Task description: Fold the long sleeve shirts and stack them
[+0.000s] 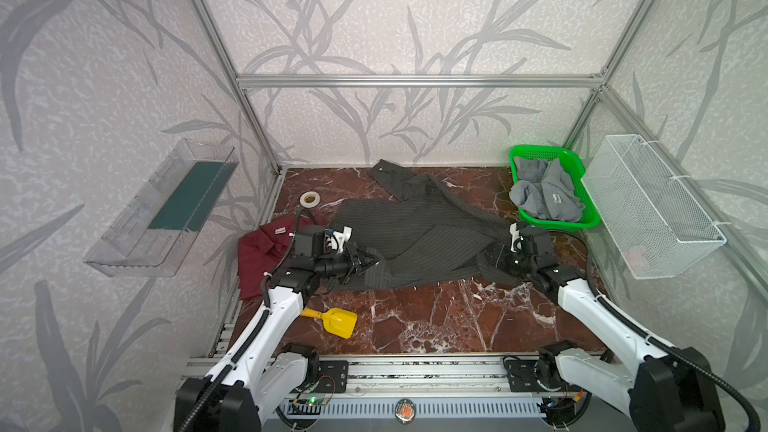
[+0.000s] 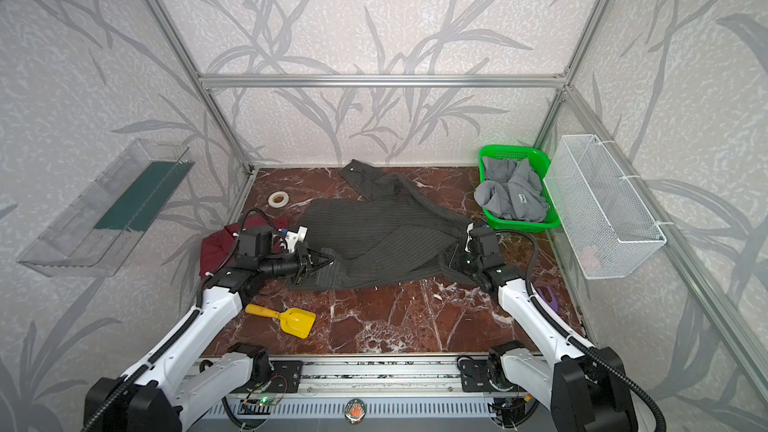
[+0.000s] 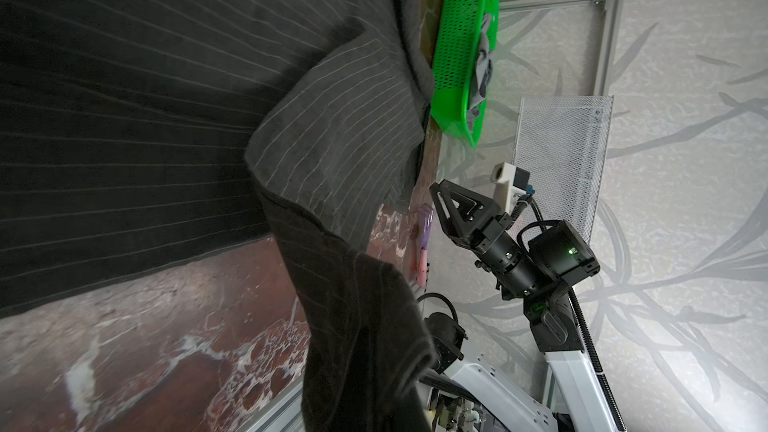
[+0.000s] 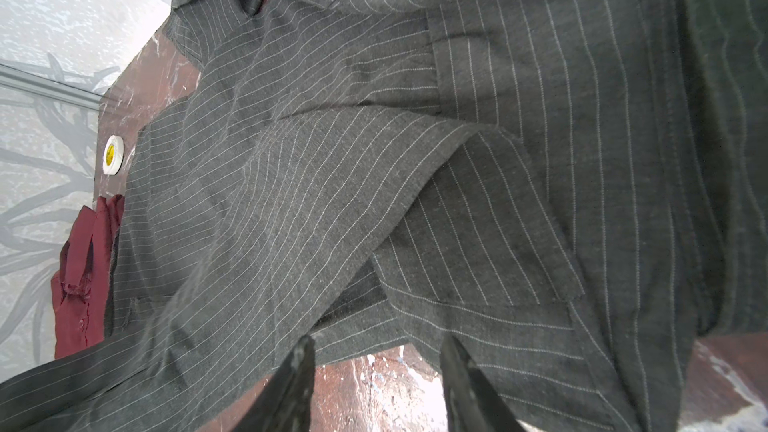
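Observation:
The charcoal pinstriped shirt (image 1: 415, 234) (image 2: 382, 234) lies crumpled and spread across the middle of the marble table in both top views. My left gripper (image 1: 370, 261) (image 2: 328, 261) is shut on its front left edge. In the left wrist view that cloth (image 3: 365, 367) drapes over the jaws and hides them. My right gripper (image 1: 492, 258) (image 4: 378, 351) stands open at the shirt's front right edge, with bare marble showing between its fingers (image 4: 299, 367). The maroon shirt (image 1: 262, 259) (image 2: 216, 247) lies folded at the left, behind my left arm. The light grey shirt (image 1: 544, 193) (image 2: 511, 193) sits bunched in a green basket (image 1: 540, 151).
A tape roll (image 1: 310, 199) lies at the back left. A yellow scoop (image 1: 338, 321) lies near the front. A purple brush (image 2: 548, 299) shows beside my right arm. A white mesh basket (image 1: 652, 205) hangs on the right wall and a clear tray (image 1: 162, 209) on the left wall.

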Tool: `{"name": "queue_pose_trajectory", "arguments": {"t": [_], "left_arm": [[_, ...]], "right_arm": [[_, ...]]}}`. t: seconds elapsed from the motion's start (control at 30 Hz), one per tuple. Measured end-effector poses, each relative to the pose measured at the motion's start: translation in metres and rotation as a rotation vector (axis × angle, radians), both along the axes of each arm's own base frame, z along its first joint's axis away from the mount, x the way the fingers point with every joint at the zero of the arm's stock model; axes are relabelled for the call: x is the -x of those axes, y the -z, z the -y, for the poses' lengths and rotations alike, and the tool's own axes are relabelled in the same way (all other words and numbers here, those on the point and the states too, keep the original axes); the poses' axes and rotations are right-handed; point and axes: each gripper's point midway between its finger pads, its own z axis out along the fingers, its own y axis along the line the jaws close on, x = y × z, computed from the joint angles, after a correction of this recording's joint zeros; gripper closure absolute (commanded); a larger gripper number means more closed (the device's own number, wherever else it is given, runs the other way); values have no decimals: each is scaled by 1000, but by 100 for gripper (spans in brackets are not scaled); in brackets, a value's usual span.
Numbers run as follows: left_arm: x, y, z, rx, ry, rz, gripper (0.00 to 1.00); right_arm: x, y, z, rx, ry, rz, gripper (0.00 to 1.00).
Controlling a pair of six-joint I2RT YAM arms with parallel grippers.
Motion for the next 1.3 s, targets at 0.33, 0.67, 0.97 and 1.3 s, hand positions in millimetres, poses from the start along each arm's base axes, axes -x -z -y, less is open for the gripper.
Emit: {"name": "queue_pose_trajectory", "arguments": {"t": [0.33, 0.67, 0.97, 1.3], "left_arm": [[-9, -5, -21, -209, 56, 47, 100], [-31, -37, -49, -396, -68, 269, 100], [-82, -3, -51, -388, -83, 231, 100], [-74, 32, -51, -377, -45, 81, 99]], "right_arm": [[2, 0, -6, 0, -20, 0, 51], [3, 6, -10, -1, -34, -6, 52], [4, 6, -13, -1, -44, -4, 52], [5, 9, -11, 9, -36, -9, 52]]}}
